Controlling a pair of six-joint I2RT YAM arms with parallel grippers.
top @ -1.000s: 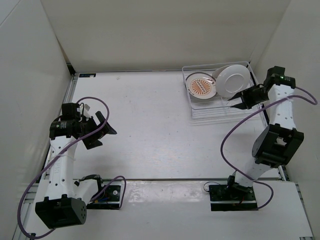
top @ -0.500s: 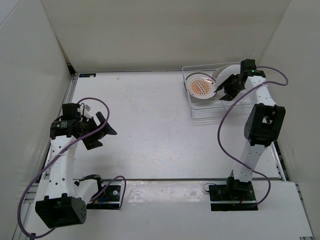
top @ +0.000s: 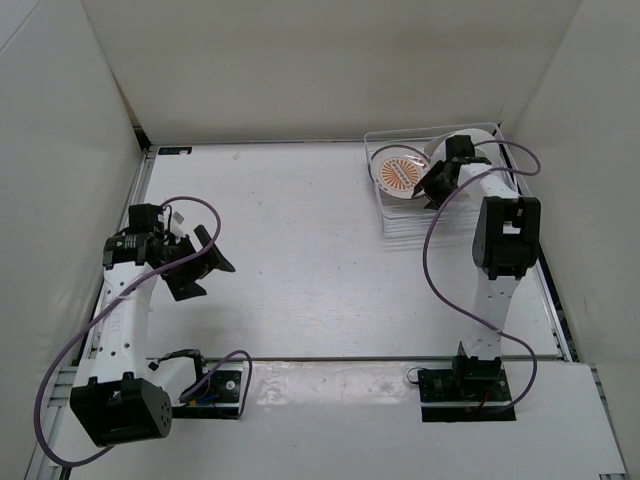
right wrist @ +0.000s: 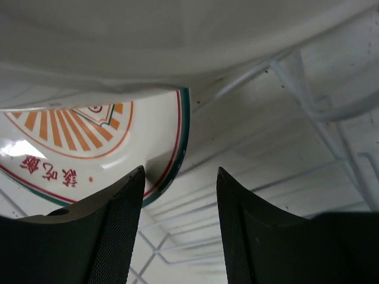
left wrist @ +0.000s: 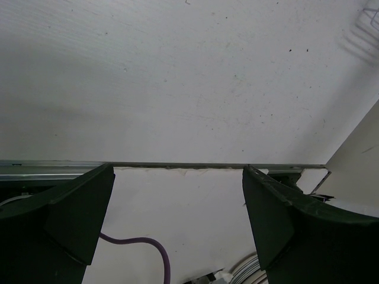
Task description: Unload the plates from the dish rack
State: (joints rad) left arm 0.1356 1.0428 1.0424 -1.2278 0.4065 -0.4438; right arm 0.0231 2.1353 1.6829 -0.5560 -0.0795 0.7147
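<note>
Rack (top: 400, 226): sat at the far right of the table (top: 300, 250), close to the back wall, with three plates in it.
Orange plate (top: 400, 173): leaned in the rack's left part, its sunburst face turned toward the top camera. It rested among the wires.
Two white plates: leaned just right of the orange plate. The top view showed only arcs of them past the right arm (top: 505, 235). In the right wrist view one's pale surface filled the upper part and overhung the orange plate's rim.
Right gripper (right wrist: 179, 177): reached into the rack from the near right, low beside the plates. Its fingers (right wrist: 112, 231) stood apart with a clear gap, pinching nothing. The orange plate's green and red rim lay just past the finger on that view's left, at the edge of the gap. Whether rim and finger touched could not be told. Rack wires showed through the gap.
Left gripper (top: 205, 262): hung over the table's left side, well apart from the rack. Its fingers were spread wide with nothing between them. Its wrist view showed table surface and a purple cable (left wrist: 148, 245) below.
</note>
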